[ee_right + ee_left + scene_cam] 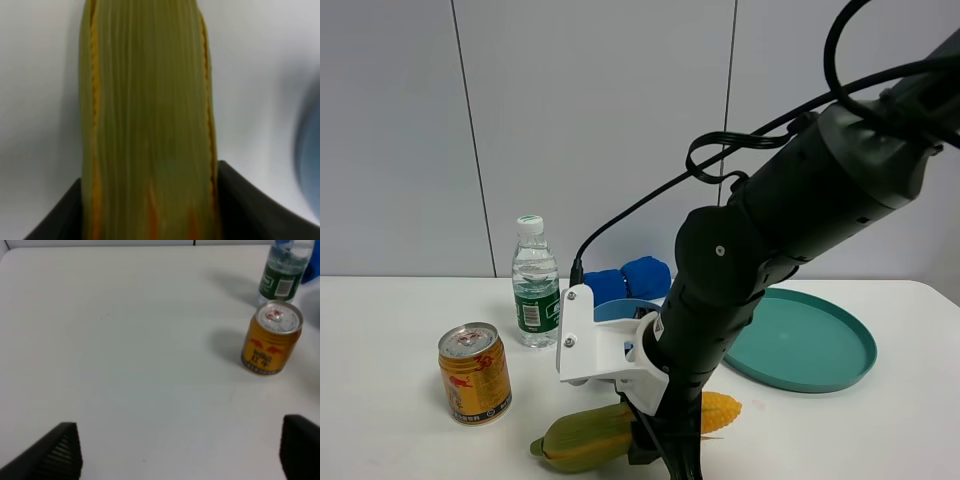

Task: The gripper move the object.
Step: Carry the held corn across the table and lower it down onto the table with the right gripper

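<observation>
The ear of corn (585, 438) lies on the white table (390, 440) near its front edge, green husk end to the left, yellow kernel tip to the right. My right gripper (665, 452) reaches down over its middle. In the right wrist view the corn (150, 115) fills the gap between the two black fingers (255, 210), which press against both its sides. My left gripper (177, 455) is open and empty above bare table; it does not show in the exterior high view.
A gold drink can (475, 373) and a water bottle (535, 285) stand left of the corn; both show in the left wrist view, can (271, 337) and bottle (285, 272). A blue bowl (615, 310) with a rolled blue cloth (630, 278) sits behind the arm. A teal plate (810, 340) lies right.
</observation>
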Robot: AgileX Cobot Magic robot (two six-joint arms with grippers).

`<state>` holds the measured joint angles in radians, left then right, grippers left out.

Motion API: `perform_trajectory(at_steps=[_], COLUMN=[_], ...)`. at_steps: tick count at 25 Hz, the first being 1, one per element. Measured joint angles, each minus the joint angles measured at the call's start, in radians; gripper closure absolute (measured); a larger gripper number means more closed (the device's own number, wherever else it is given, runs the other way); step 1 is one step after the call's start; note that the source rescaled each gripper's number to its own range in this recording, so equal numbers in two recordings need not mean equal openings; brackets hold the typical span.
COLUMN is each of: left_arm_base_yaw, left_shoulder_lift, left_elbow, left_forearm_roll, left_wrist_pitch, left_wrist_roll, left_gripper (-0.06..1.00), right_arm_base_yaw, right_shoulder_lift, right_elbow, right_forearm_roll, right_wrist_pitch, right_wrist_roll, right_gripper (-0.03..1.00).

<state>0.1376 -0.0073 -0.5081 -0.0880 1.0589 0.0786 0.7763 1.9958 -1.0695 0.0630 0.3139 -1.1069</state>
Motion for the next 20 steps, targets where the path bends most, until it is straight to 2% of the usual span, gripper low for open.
perform_trajectory(at_steps=[11, 13, 14, 16, 20], left_arm_base_yaw=[0.000, 0.000, 0.000, 0.000, 0.000], left_shoulder_lift=[0.000, 0.000, 0.000, 0.000, 0.000], left_elbow=[0.000, 0.000, 0.000, 0.000, 0.000], left_forearm_roll=[0.000, 0.000, 0.000, 0.000, 0.000], left_wrist_pitch=[0.000, 0.000, 0.000, 0.000, 0.000], left_wrist_roll=[0.000, 0.000, 0.000, 0.000, 0.000], left_gripper=[-0.06, -0.06, -0.06, -0.06, -0.06], right_arm_base_yaw=[0.000, 0.000, 0.000, 0.000, 0.000], right_shoulder_lift=[0.011, 0.011, 0.011, 0.011, 0.011], right_elbow=[0.000, 0.000, 0.000, 0.000, 0.000], right_forearm_roll=[0.002, 0.002, 0.002, 0.002, 0.002], right_wrist_pitch=[0.017, 0.020, 0.029, 0.032, 0.036], right_wrist_roll=[0.001, 0.002, 0.002, 0.003, 0.009], right_gripper=[0.97, 0.94, 0.87, 0.81, 0.79])
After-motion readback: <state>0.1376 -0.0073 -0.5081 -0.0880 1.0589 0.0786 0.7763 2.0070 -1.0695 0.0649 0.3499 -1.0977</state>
